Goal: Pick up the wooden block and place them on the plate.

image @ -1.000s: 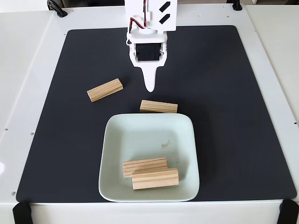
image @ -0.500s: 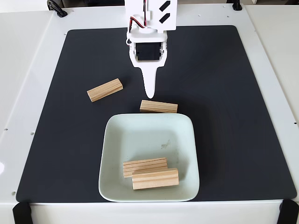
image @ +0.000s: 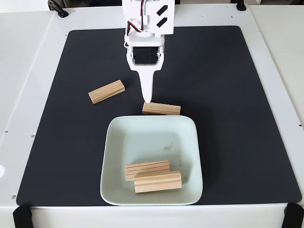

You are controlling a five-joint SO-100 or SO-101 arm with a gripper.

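Two wooden blocks (image: 147, 169) (image: 158, 182) lie side by side in the front part of the pale plate (image: 118, 142). A third block (image: 161, 109) rests on the black mat just behind the plate's far rim. A fourth block (image: 106, 91) lies angled on the mat to the left. My white gripper (image: 147, 97) points down from above, its tip just over the left end of the block behind the plate. From this angle its fingers look like a single closed point with nothing held.
The black mat (image: 228, 95) covers a white table. Its far right and far left hold nothing. Black clamps (image: 21, 216) sit at the front corners, and a cable (image: 57, 8) lies at the back left.
The gripper has swung slightly to the left and extended forward, its tip now nearer the left end of the block behind the plate. The blocks have not moved.
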